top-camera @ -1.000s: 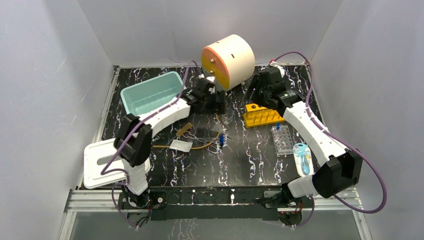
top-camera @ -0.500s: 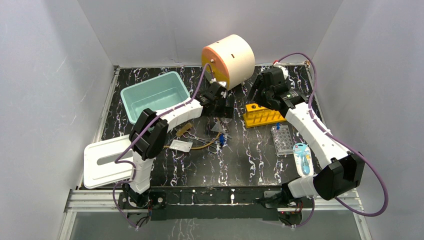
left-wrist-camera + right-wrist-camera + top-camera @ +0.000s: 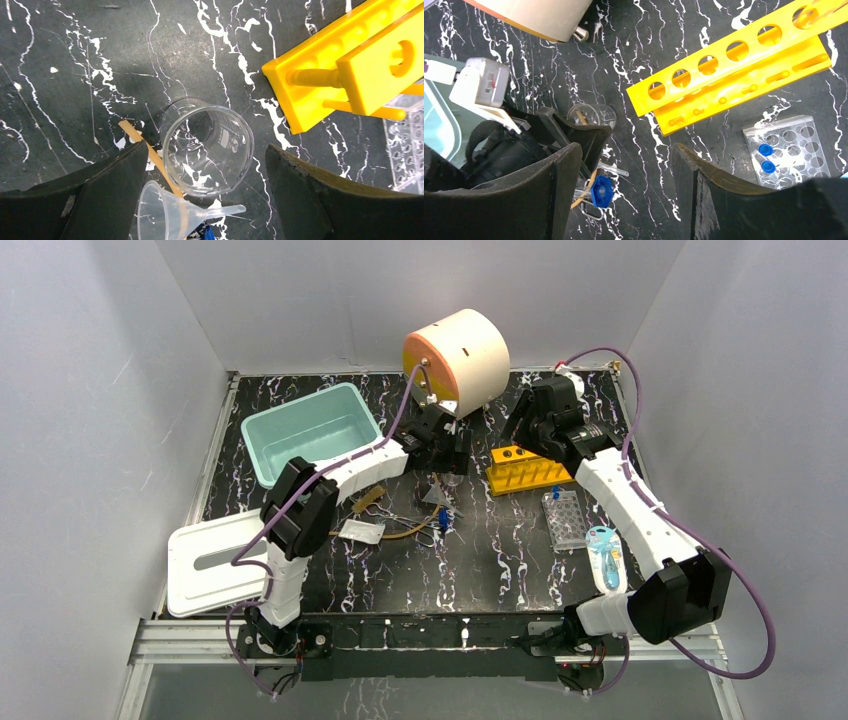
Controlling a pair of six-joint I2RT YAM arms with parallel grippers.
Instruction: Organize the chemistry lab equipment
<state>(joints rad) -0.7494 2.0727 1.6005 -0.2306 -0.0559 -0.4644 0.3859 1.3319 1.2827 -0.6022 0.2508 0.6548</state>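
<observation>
A small clear glass beaker (image 3: 207,145) lies on the black marbled table, and the open jaws of my left gripper (image 3: 206,151) stand either side of it with gaps on both sides. Just below it lies the clear funnel (image 3: 170,212) across a thin tan tube (image 3: 150,155). From above, the left gripper (image 3: 447,452) hovers just behind the pile with forceps (image 3: 410,520), brush (image 3: 368,498) and white packet (image 3: 361,531). My right gripper (image 3: 624,155) is open and empty above bare table, between a blue-capped tube (image 3: 601,191) and the yellow rack (image 3: 724,75). The well plate (image 3: 789,145) holds two blue caps.
A teal bin (image 3: 310,430) stands back left, and its white lid (image 3: 215,565) lies front left. A cream and orange drum (image 3: 455,360) sits at the back, close behind both grippers. A blue and white packaged item (image 3: 607,558) lies by the right arm.
My left arm has swung right, away from the teal bin, to hover over the beaker, and its jaws have narrowed slightly. The right gripper drifted a little back and right.
</observation>
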